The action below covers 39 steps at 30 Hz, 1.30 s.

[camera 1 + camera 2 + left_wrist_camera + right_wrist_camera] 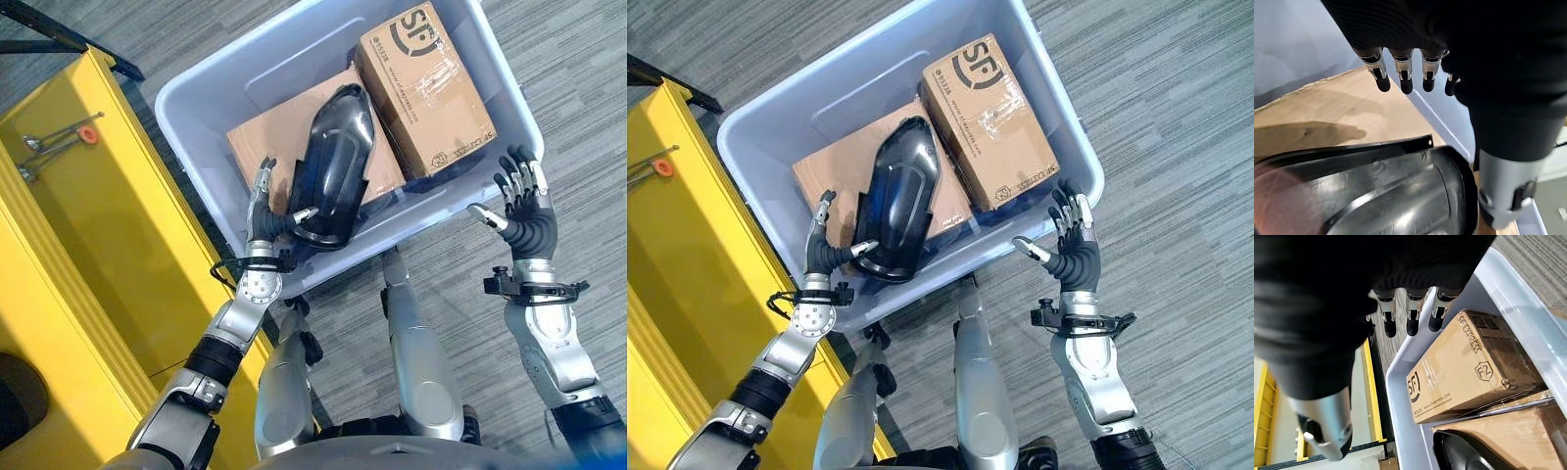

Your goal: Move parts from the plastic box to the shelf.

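Left hand [263, 217] open, thumb hovering above black part [335, 162] in plastic box [196, 88], centre frame; needs firm grip first. Right hand [525, 211] spread, lower right, should brace opposite edge.

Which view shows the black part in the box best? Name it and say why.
The right eye view: the whole black part shows, lying on flat cardboard in the plastic box, the left robot hand at its near end. The left eye view nearly matches. The left wrist view shows its glossy rim; the right wrist view, a corner.
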Motion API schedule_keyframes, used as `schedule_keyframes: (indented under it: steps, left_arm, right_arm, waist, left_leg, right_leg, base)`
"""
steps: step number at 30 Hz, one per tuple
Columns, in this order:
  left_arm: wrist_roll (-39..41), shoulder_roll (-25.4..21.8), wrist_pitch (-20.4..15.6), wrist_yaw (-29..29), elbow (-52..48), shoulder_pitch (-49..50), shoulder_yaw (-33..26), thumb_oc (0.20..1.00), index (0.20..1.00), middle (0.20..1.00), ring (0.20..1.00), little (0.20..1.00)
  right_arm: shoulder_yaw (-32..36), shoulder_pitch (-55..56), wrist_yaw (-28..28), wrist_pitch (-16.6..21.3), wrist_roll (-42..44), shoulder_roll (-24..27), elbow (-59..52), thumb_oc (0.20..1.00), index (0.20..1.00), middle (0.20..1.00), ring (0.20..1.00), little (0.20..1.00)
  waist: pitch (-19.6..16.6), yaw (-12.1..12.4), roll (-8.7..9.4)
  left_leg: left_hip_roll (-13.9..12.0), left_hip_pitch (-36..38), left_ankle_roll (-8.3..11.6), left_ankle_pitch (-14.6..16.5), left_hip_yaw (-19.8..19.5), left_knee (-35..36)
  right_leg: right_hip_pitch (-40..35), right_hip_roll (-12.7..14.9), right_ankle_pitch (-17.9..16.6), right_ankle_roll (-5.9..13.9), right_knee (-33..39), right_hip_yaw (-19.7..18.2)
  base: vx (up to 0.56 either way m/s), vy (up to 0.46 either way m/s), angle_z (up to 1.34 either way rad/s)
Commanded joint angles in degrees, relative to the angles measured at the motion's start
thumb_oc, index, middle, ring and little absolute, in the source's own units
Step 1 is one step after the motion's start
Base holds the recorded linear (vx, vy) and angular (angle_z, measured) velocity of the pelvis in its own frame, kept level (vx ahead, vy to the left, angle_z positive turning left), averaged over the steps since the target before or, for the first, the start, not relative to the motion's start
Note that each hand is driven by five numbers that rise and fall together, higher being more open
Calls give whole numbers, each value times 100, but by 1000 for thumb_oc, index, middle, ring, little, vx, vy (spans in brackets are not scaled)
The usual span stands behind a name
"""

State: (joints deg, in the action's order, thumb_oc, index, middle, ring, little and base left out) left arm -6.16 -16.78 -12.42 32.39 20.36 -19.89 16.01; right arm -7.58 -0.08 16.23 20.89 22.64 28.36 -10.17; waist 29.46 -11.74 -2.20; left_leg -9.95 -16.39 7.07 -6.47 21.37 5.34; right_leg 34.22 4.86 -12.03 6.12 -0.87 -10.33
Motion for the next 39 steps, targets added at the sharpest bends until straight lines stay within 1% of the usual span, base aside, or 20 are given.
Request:
schedule_keyframes:
  steps: [1,3,8,9,10,11,12,13,15,16,18,20,21,24,25,26,27,28,33,39]
  left_arm:
    - [149,-185,-30,402,482,-306,-322,1000,1000,1000,1000,1000]
    - [248,-129,13,539,737,-436,-365,1000,1000,1000,1000,1000]
    - [471,-49,63,644,1172,-743,-288,1000,1000,1000,1000,1000]
    - [511,-22,73,672,1422,-861,-257,1000,1000,1000,1000,1000]
    - [603,25,127,745,1877,-1142,-162,1000,1000,1000,1000,1000]
    - [636,55,159,788,2055,-1257,-137,1000,1000,1000,1000,1000]
    - [671,60,199,891,2574,-1540,-72,1000,1000,1000,1000,1000]
    - [764,135,343,966,3305,-1832,-45,1000,1000,1000,1000,1000]
    - [921,182,403,1021,3846,-2142,-74,1000,1000,1000,1000,1000]
    - [1014,227,501,1032,4266,-2385,-80,1000,1000,1000,1000,1000]
    - [1001,255,560,1090,4372,-2525,-38,1000,1000,1000,1000,1000]
    - [971,317,705,1206,4657,-2721,59,1000,1000,1000,1000,1000]
    - [971,317,705,1206,4657,-2721,59,1000,1000,1000,1000,1000]
    - [1139,371,930,1188,5245,-2871,-68,1000,1000,1000,1000,1000]
    - [1143,392,967,1152,5287,-2879,-73,1000,1000,1000,1000,1000]
    - [1142,395,1006,1113,5364,-2893,-84,915,915,915,915,915]
    - [1130,389,1047,1069,5420,-2903,-88,448,448,448,448,448]
    - [1159,392,1051,1056,5434,-2910,-122,200,200,200,200,200]
    - [1061,403,1000,1048,5358,-2882,-90,200,200,200,200,200]
    - [1050,436,919,1076,5254,-2831,-95,200,200,200,200,200]
  right_arm:
    - [73,-26,123,291,-144,2,-210,1000,1000,1000,1000,1000]
    - [37,-45,167,289,-157,22,-192,1000,1000,1000,1000,1000]
    - [-43,-69,231,294,-119,60,-192,1000,1000,1000,1000,1000]
    - [-77,-91,241,309,-101,74,-178,1000,1000,1000,1000,1000]
    - [-152,-113,263,323,-91,99,-167,1000,1000,1000,1000,1000]
    - [-185,-115,268,332,-86,116,-167,1000,1000,1000,1000,1000]
    - [-269,-141,273,363,-45,149,-150,1000,1000,1000,1000,1000]
    - [-392,-187,267,374,-10,187,-168,1000,1000,1000,1000,1000]
    - [-473,-199,266,398,25,250,-183,1000,1000,1000,1000,1000]
    - [-554,-200,261,418,58,325,-241,1000,1000,1000,1000,1000]
    - [-589,-192,269,434,96,383,-254,1000,1000,1000,1000,1000]
    - [-730,-263,261,427,156,447,-242,1000,1000,1000,1000,1000]
    - [-730,-263,261,427,156,447,-242,1000,1000,1000,1000,1000]
    - [-883,-355,218,445,271,514,-260,1000,1000,1000,1000,1000]
    - [-896,-350,207,438,282,520,-275,1000,1000,1000,1000,1000]
    - [-909,-369,186,428,294,532,-277,1000,1000,1000,1000,1000]
    - [-904,-372,174,417,295,530,-287,1000,1000,1000,1000,1000]
    - [-891,-364,165,413,295,521,-299,1000,1000,1000,1000,1000]
    - [-817,-293,147,441,283,483,-322,1000,1000,1000,1000,1000]
    - [-729,-163,136,467,269,439,-320,1000,1000,1000,1000,1000]
  waist:
    - [34,-76,307]
    - [34,-94,339]
    - [34,-143,388]
    - [34,-166,407]
    - [34,-202,433]
    - [34,-218,446]
    - [34,-252,466]
    - [34,-295,501]
    - [34,-340,516]
    - [34,-385,534]
    - [34,-416,531]
    - [34,-468,533]
    - [34,-468,533]
    - [34,-539,554]
    - [34,-550,557]
    - [34,-565,562]
    - [34,-581,569]
    - [34,-586,569]
    - [34,-609,563]
    - [34,-590,504]
  left_leg:
    - [-65,154,10,741,-560,-796]
    - [-68,121,15,732,-548,-793]
    - [-81,19,26,708,-530,-819]
    - [-88,-11,30,700,-526,-828]
    - [-92,-60,39,695,-524,-842]
    - [-94,-76,42,696,-522,-852]
    - [-100,-110,47,696,-510,-874]
    - [-108,-127,52,700,-490,-897]
    - [-111,-158,57,706,-470,-922]
    - [-110,-212,57,719,-457,-965]
    - [-114,-264,60,724,-451,-998]
    - [-104,-344,56,739,-428,-1024]
    - [-104,-344,56,739,-428,-1024]
    - [-108,-412,60,766,-342,-1057]
    - [-112,-413,61,772,-331,-1060]
    - [-117,-415,61,774,-315,-1058]
    - [-120,-407,57,782,-301,-1055]
    - [-123,-401,55,789,-284,-1058]
    - [-148,-358,55,801,-274,-1050]
    - [-152,-202,65,803,-325,-995]
  right_leg:
    - [-280,100,896,104,-911,310]
    - [-237,84,885,104,-909,307]
    - [-129,54,872,99,-923,290]
    - [-89,47,870,96,-936,286]
    - [-35,37,867,94,-951,280]
    - [-14,30,864,94,-960,277]
    - [31,18,861,91,-982,269]
    - [82,-7,857,91,-1007,247]
    - [134,-20,863,94,-1031,226]
    - [197,-35,871,94,-1062,203]
    - [256,-44,869,92,-1084,192]
    - [382,-69,850,106,-1126,137]
    - [383,-69,850,106,-1126,137]
    - [530,-131,844,106,-1179,56]
    - [543,-141,843,104,-1186,44]
    - [566,-154,841,104,-1191,25]
    - [571,-167,835,109,-1188,14]
    - [574,-174,834,110,-1191,7]
    - [562,-207,842,98,-1193,10]
    - [436,-206,862,83,-1180,52]
  base:
    - [0,0,0]
    - [39,23,-1]
    - [0,0,0]
    - [0,0,0]
    - [0,0,0]
    - [0,0,0]
    - [0,0,0]
    - [0,0,0]
    - [0,0,0]
    - [0,0,0]
    - [17,-1,-7]
    - [15,-3,-17]
    - [13,10,-15]
    - [15,3,-12]
    - [17,4,-14]
    - [16,7,-16]
    - [15,11,-19]
    - [14,-3,-21]
    - [12,-16,-18]
    - [8,-10,3]
